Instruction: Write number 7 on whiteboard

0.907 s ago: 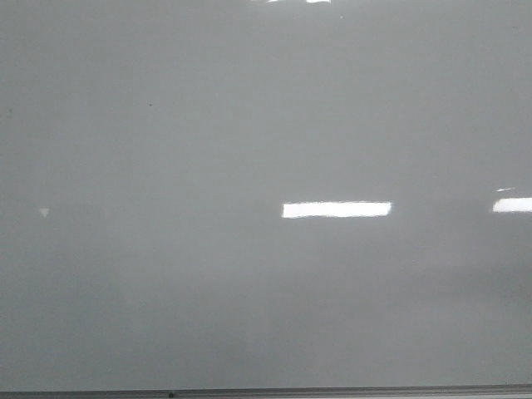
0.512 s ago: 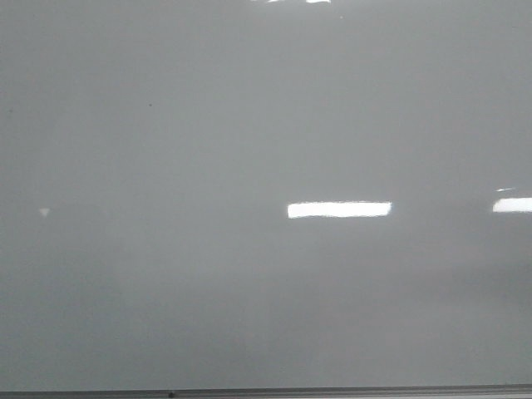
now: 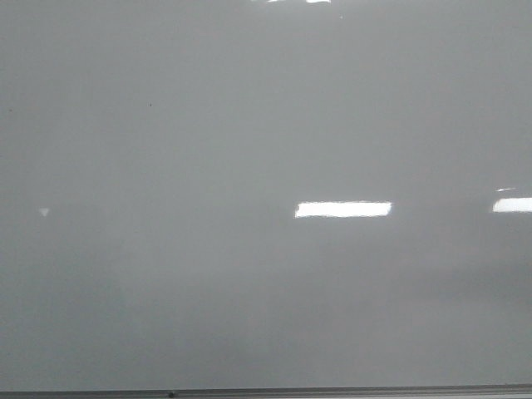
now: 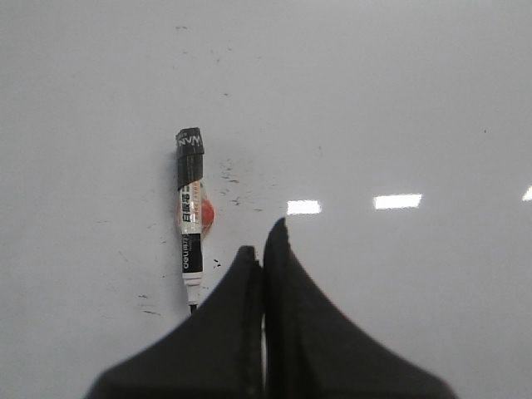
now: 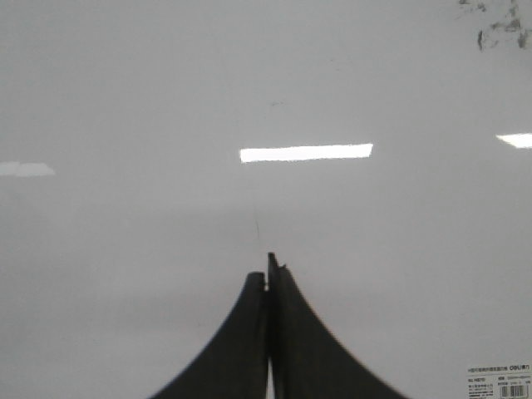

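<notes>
While both grippers press closed, whiteboard bare to bottom edge.

A black marker lies flat (tip bare, a white label and a red patch at mid-barrel), with dark smudges just beside it. A small printed sticker shows too.

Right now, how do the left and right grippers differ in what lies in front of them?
The left gripper has a black marker lying on the whiteboard beside its fingertips, among dark smudges; the right gripper has no marker near it, only a faint thin line ahead of its tips. Both are shut, black-fingered and holding nothing.
</notes>
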You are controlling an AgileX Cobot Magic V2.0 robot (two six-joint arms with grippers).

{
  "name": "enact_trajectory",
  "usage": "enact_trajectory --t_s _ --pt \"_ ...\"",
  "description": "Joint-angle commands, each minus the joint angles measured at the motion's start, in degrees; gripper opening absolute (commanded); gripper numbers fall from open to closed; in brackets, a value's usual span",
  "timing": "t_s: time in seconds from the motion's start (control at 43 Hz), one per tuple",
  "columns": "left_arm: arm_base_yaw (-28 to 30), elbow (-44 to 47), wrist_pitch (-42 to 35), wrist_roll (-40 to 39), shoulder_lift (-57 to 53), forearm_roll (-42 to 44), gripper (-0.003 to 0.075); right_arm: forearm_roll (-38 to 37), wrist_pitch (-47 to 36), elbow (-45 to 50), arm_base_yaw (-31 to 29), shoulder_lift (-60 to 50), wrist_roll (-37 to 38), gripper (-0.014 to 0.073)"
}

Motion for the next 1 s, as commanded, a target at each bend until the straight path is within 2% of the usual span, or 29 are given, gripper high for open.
enact_trajectory --t_s 0.0,0.581,0.674,0.767,0.86,0.977 --pt "0.0 0.2 -4.9 -0.5 -0.8 -0.3 -0.0020 -0.8 -4.4 -0.2 0.2 -1.0 -0.3 -0.0061" --pt "0.0 0.2 -5.4 -0.5 -0.8 -0.3 -0.0020 -0.8 -4.6 -0.2 0.2 -1.0 -0.3 -0.0061" --pt "0.0 0.2 -6.7 -0.5 -0.8 -0.3 -0.0020 -0.8 -6.1 -0.2 0.2 -1.0 -0.3 -0.0061" --pt "0.0 -0.1 -11.6 -0.5 -0.8 -0.3 -0.0020 -0.8 -9.6 -0.5 0.2 -1.0 -0.3 -0.0061" --pt "0.0 -2.5 -15.6 -0.5 -0.8 -0.3 -0.0020 0.4 -10.4 -2.8 0.2 -1.0 -0.3 -0.0061" --pt "0.0 -9.7 -12.7 -0.5 0.1 -0.3 -0.0020 2.1 -5.9 -8.5 0.2 -0.8 -0.3 -0.0061"
